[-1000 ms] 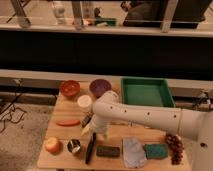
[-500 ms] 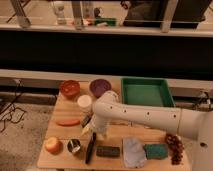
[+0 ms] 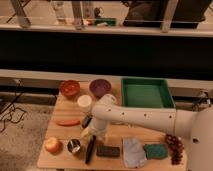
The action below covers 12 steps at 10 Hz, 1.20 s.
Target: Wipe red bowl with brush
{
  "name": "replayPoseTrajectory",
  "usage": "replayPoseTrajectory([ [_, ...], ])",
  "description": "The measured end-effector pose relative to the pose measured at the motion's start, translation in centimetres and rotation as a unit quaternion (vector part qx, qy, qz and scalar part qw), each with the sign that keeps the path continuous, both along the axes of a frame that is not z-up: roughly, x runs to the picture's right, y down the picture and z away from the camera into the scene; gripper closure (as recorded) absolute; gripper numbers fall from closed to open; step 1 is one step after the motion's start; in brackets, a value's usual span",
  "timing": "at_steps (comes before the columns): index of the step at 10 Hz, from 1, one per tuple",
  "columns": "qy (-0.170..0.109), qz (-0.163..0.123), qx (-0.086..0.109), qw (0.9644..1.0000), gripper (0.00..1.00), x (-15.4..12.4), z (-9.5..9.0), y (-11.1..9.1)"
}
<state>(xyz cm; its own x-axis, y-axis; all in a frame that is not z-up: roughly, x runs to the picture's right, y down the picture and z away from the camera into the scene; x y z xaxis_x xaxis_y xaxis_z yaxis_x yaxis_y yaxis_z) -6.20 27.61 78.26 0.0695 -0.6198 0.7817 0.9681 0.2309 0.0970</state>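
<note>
The gripper is seen low in the left-centre of the frame, at the end of the white arm that reaches in from the right edge. Its fingers are spread apart and nothing is pinched between them; it is poised just above the upper end of the brush, though contact cannot be judged. The brush lies as a slim black stick on the wooden table, running down toward the lower edge. Just left of it a small silver-and-black cylinder is found, and further left a peach-coloured fruit. A flat black block lies just right of the brush. An orange carrot-like piece is placed left of the gripper. The red bowl sits at the table's upper left, well apart from the gripper, with the purple bowl to its right and a green tray beyond.
</note>
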Motion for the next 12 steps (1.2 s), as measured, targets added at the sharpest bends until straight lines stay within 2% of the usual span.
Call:
replayPoseTrajectory([
  [1,-0.001,0.004,-0.003,1.0000,0.20,-0.65,0.75,0.52],
  [3,0.003,0.001,-0.003,1.0000,0.20,-0.04,1.01,0.60],
  [12,0.004,0.000,-0.003,1.0000,0.20,0.23,0.46,-0.05],
])
